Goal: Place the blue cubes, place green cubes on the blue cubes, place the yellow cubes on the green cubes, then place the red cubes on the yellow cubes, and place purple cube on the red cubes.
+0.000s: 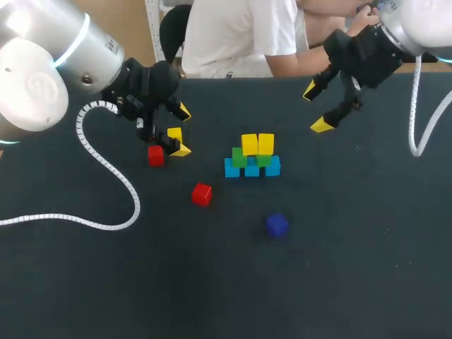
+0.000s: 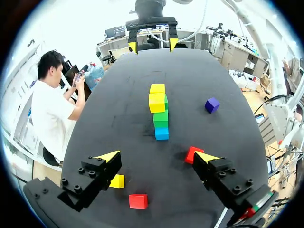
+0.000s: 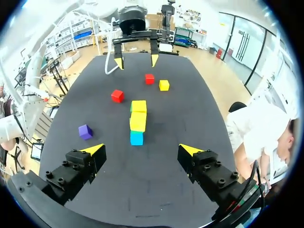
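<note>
Left gripper (image 1: 181,131) hangs wide open, gripping nothing, with a loose yellow cube (image 1: 174,134) just inside one finger and a red cube (image 1: 155,155) beside it. Right gripper (image 1: 316,108) is spread and empty near the far edge. Mid-table stands the stack (image 1: 252,157): blue, green, yellow. A second red cube (image 1: 201,193) and the purple cube (image 1: 277,224) lie nearer, well apart on the table (image 1: 339,282).

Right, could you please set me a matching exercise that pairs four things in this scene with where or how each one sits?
Things:
1. purple cube
2. loose yellow cube
3. green cubes
4. right gripper

Places or states:
A. on the blue cubes
B. open, holding nothing
C. close by the left gripper
D. lying alone, away from the other cubes

Pairs: 1-D, 2-C, 3-A, 4-B.
</note>
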Robot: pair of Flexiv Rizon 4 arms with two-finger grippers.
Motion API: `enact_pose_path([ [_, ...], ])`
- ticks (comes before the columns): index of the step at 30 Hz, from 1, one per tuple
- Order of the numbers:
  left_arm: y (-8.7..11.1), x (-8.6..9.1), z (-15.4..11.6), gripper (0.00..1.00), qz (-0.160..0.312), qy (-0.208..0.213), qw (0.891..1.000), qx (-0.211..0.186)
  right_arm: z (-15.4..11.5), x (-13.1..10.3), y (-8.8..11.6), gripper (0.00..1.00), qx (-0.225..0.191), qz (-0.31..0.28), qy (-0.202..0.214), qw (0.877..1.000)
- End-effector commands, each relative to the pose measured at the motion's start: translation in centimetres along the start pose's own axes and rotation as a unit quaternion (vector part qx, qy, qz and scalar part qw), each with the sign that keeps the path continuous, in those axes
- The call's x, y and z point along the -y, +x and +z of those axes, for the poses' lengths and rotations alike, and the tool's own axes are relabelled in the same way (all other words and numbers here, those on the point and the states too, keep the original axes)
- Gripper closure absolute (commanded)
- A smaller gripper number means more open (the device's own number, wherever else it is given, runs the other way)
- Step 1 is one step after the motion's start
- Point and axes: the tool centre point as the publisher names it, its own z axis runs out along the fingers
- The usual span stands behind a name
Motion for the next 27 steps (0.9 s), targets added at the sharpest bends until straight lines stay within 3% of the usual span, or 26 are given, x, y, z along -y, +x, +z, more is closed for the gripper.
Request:
enact_pose_path([
  [1,0.1,0.0,0.0,0.0,0.001,0.001,1.0,0.001,0.2,-0.2,0.0,0.0,-0.011,-0.003,-0.008,1.0],
  [21,0.1,0.0,0.0,0.0,0.001,0.001,1.0,0.001,0.2,-0.3,-0.1,0.0,-0.014,-0.007,-0.009,1.0],
  [27,-0.4,-2.9,-0.1,0.0,-0.022,0.009,0.992,-0.123,0.2,-0.3,-0.1,0.0,-0.014,-0.007,-0.009,1.0],
])
